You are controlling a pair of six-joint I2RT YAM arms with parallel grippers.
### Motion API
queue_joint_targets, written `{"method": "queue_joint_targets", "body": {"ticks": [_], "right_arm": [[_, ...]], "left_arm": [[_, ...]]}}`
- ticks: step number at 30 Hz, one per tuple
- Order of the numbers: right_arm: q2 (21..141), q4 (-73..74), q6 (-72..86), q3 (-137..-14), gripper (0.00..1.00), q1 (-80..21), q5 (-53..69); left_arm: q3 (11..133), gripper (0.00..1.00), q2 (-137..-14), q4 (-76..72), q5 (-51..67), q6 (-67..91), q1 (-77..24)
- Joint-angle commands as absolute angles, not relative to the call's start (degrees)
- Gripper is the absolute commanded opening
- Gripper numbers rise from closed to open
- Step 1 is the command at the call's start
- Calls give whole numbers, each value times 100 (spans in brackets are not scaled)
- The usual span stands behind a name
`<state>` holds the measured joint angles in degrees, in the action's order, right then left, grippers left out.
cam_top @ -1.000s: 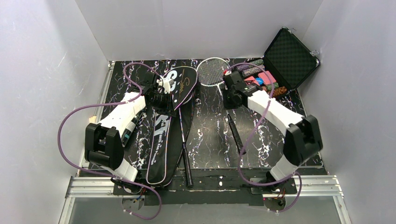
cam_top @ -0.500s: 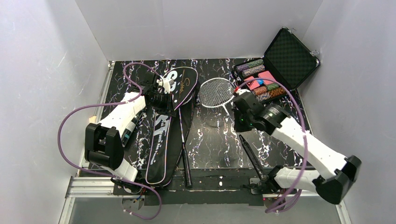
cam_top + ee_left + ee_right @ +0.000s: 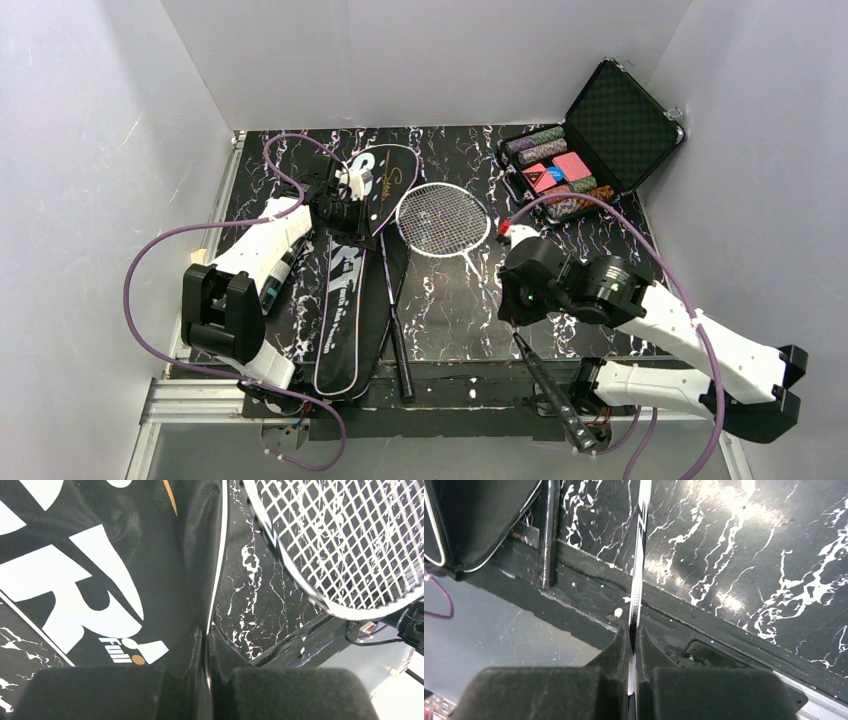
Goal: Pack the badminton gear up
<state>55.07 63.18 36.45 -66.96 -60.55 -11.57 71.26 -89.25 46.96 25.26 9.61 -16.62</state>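
Racket (image 3: 443,218) shaft is clamped between the right gripper's (image 3: 633,630) closed jaws, with the strung head well out from them, just beside the bag's (image 3: 350,290) wide end. The left gripper's (image 3: 206,630) jaws pinch the bag's piped edge. Lifting that edge would likely let the head slide in cleanly.

Bright, even overhead light casts soft shadows, glare streaks the glossy desk (image 3: 734,510), and both wrist views blur near the lens.
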Motion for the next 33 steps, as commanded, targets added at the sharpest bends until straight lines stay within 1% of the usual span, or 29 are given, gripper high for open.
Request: {"method": "queue_joint_targets", "body": {"ticks": [1,8,11,16,24,28,33], "right_arm": [[5729,6234,4061,-6815,1,-6678,-1229],[5965,6276,4458,-6798,1,-7342,-1368],[5928,6567,4661,-6697,1,-7469,-1485],[5618,6928,4839,-6624,1,-7515,-1714],[5551,7478,4899,-6899,1,-7530,-2085],[5434,7358,4855,-6924,1,-7539,-2069],[5762,7092,4816,-6963,1,-7795,-2046]], "left_arm": [[7380,0,-8749,4678,2563,979,-1661],[7392,0,-8752,4701,2536,976,-1661],[7396,0,-8753,4714,2538,989,-1661],[7409,0,-8780,4712,2564,1014,-1663],[7448,0,-8799,4761,2592,1037,-1663],[7455,0,-8826,4758,2584,1037,-1666],[7470,0,-8855,4759,2584,1048,-1666]]}}
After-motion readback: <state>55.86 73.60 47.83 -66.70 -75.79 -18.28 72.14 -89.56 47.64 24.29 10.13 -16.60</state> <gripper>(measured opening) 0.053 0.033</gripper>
